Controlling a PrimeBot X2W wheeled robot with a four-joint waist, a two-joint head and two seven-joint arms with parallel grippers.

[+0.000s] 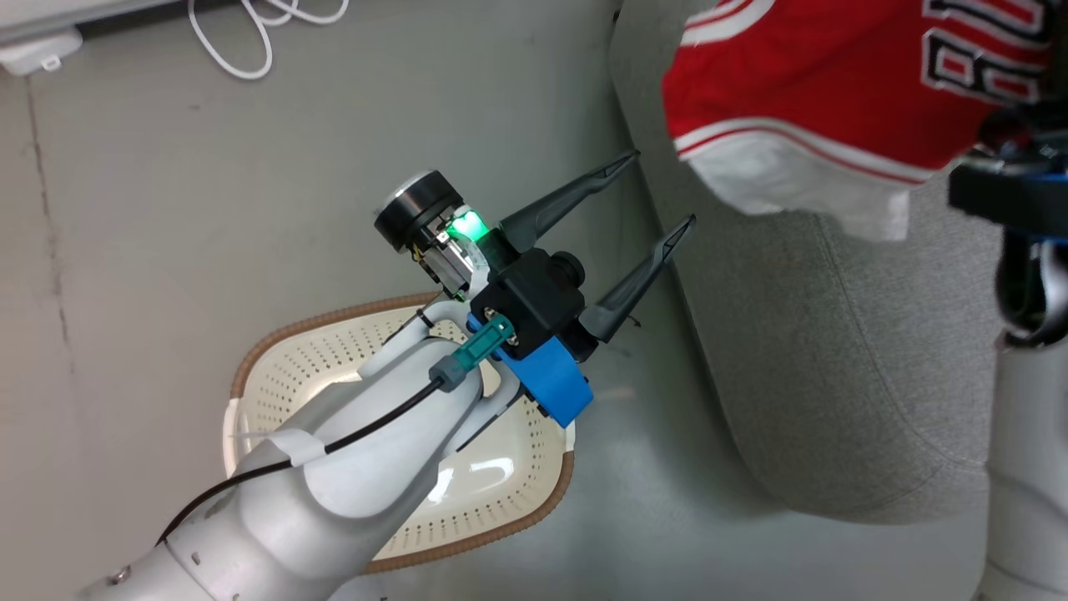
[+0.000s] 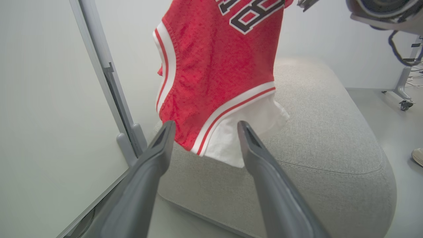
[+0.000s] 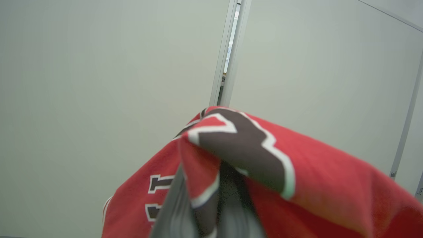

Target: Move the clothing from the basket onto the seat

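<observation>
clothing [image 1: 801, 83] in grip of right tool [image 3: 206, 198] over seat [image 1: 834, 376]; left tool [image 1: 662, 187] wide near basket [image 1: 334, 316]

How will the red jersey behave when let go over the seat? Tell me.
The jersey hangs limp from the shut right gripper, so it is probably floppy and would crumple on the seat. Its thin draping cloth looks light; likely no roll or slide.

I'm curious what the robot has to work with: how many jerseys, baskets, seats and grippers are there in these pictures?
red jersey: 1
laundry basket: 1
grey couch seat: 1
grippers: 2 (left gripper open, right gripper shut on the jersey)
Total: 5
</observation>
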